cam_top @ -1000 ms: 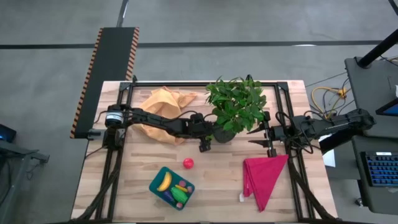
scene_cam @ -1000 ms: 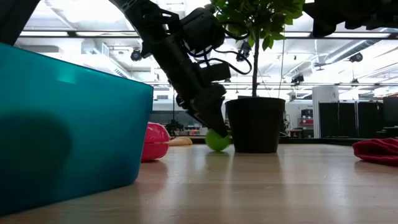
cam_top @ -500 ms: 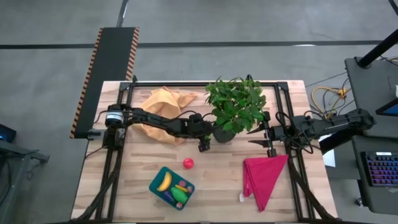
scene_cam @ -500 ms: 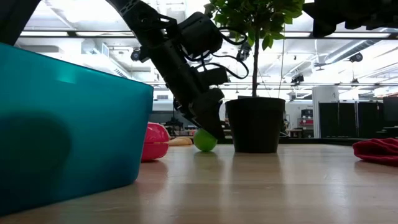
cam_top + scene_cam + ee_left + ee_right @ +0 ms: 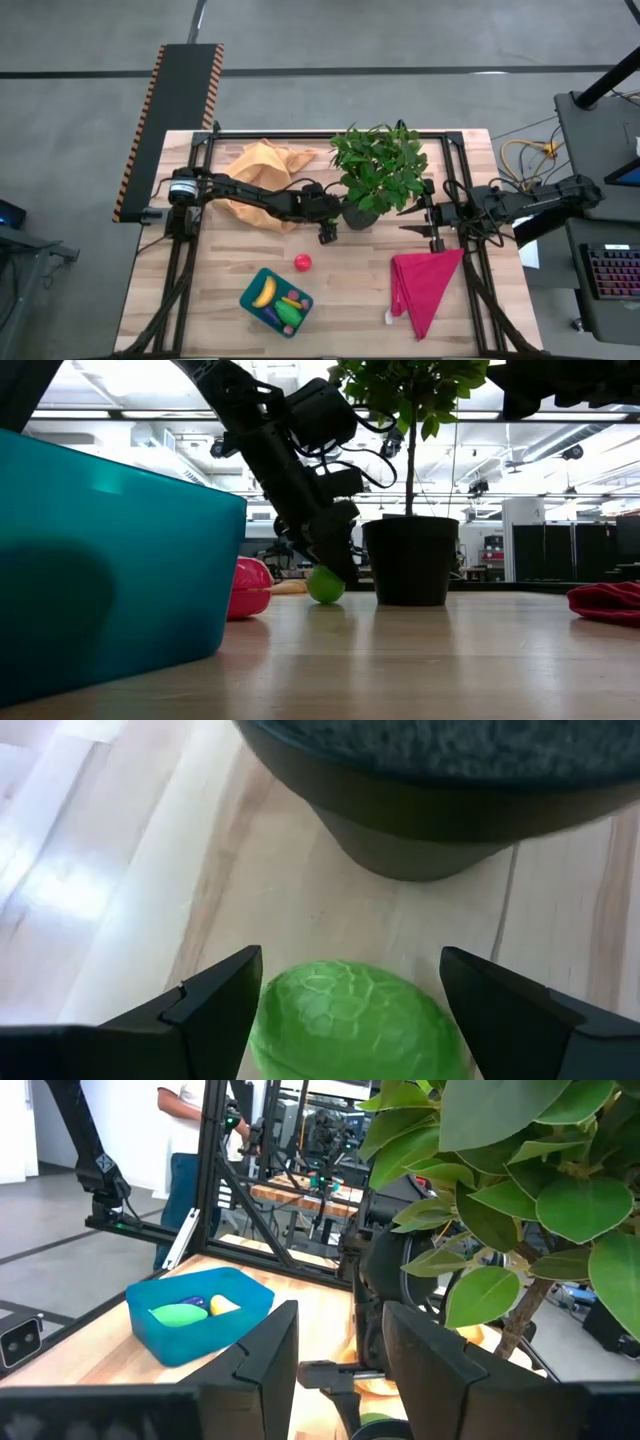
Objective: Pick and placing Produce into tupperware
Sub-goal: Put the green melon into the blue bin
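From above, the left gripper [image 5: 327, 235] sits low beside the dark pot of the potted plant [image 5: 378, 170], near the middle of the wooden table [image 5: 220, 270]. The overhead camera hides what lies under it. The left wrist camera fills that in: a green toy vegetable [image 5: 350, 1018] with a crinkled skin lies on the wood between the two fingers [image 5: 215, 995], which stand apart on either side of it with a little gap showing on each side, so it is not clamped. The table-level camera shows the same green piece [image 5: 325, 584] resting on the table just beside the pot [image 5: 410, 560], with the fingertips down over it.

The teal tub [image 5: 275, 301] stands nearer the front edge of the table, well apart from the pot. From above it holds a yellow banana [image 5: 264, 291] and several other small pieces, green, red and purple. A red ball-shaped fruit [image 5: 302, 262] lies on the table between the tub and the left gripper.

The right gripper [image 5: 432, 222] hangs on the far side of the plant from the left one, above the magenta cloth [image 5: 425, 285]. Its wrist camera shows its fingers [image 5: 262, 1355] partly apart with nothing between them, looking past the leaves toward the tub. A person stands in the room behind. An orange-yellow cloth [image 5: 262, 165] lies under the left arm.
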